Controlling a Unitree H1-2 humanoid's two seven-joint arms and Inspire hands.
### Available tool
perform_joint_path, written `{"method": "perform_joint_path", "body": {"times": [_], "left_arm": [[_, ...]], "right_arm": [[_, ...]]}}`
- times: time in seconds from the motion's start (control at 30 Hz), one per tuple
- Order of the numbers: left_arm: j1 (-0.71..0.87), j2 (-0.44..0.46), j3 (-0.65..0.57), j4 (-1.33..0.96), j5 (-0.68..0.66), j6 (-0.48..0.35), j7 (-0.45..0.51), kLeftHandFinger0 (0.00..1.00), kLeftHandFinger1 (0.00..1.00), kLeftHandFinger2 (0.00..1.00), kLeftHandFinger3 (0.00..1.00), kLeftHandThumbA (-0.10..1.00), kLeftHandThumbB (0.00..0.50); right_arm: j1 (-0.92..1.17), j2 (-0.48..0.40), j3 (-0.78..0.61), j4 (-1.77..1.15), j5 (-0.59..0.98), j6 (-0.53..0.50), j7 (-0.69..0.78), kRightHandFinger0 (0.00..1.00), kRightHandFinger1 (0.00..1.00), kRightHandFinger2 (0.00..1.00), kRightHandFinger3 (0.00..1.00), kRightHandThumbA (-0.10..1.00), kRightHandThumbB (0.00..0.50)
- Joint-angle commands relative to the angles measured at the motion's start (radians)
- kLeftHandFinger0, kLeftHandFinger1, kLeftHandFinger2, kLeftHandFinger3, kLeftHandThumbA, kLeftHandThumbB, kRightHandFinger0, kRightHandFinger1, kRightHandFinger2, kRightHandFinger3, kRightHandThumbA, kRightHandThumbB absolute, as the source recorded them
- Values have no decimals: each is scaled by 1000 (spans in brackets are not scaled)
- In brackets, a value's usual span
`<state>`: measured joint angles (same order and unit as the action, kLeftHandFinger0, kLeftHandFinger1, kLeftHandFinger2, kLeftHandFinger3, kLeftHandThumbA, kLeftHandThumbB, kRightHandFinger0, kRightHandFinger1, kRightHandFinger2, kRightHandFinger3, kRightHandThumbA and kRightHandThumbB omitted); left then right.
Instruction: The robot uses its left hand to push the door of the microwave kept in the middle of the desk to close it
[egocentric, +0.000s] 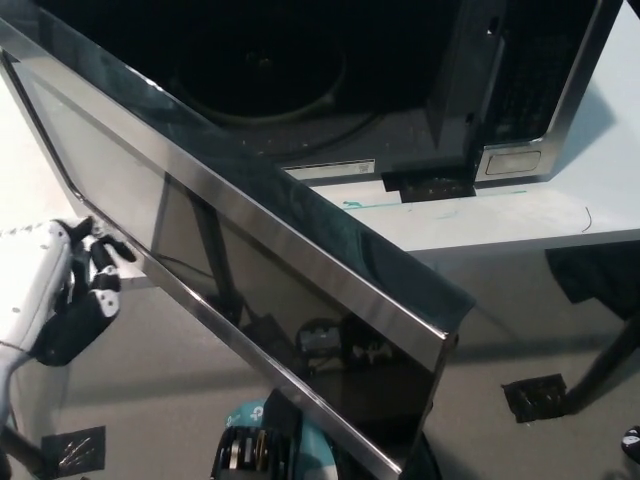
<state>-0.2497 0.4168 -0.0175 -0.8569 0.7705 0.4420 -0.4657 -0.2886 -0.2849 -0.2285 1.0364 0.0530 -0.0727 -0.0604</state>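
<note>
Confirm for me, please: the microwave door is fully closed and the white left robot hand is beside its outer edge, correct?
Not quite. The head view shows the microwave door standing wide open, swung out past the desk edge. The white left robot hand is indeed beside its outer edge.
</note>
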Motion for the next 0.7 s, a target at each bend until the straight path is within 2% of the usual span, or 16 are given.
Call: {"method": "perform_joint_path", "body": {"times": [0.0,0.13,0.3,0.37,0.57,0.67], "left_arm": [[-68,10,-29,-79,-20,-52,-54,0,0,0,0,-100,500],[-143,-1,-77,-93,-59,-94,-76,0,0,0,0,-100,500],[-238,-13,-167,-38,-28,-133,-118,0,0,0,0,-100,500],[-263,-22,-197,-10,-26,-152,-120,0,0,0,0,-100,500],[-324,-81,-300,144,-58,-298,-54,0,0,0,0,-100,500],[-336,-95,-327,194,-51,-311,-71,0,0,0,0,-100,500]], "right_arm": [[0,-30,3,-28,2,-18,-18,802,923,988,993,58,0],[8,-30,5,-36,0,-12,-19,802,923,988,993,58,0],[5,-37,16,-41,-6,-4,-16,802,923,988,993,58,0],[5,-37,18,-41,-5,-4,-16,802,923,988,993,58,0],[-8,-39,28,-35,-6,-3,-16,802,923,988,993,58,0],[-11,-40,30,-35,-4,-2,-17,802,923,988,993,58,0]]}}
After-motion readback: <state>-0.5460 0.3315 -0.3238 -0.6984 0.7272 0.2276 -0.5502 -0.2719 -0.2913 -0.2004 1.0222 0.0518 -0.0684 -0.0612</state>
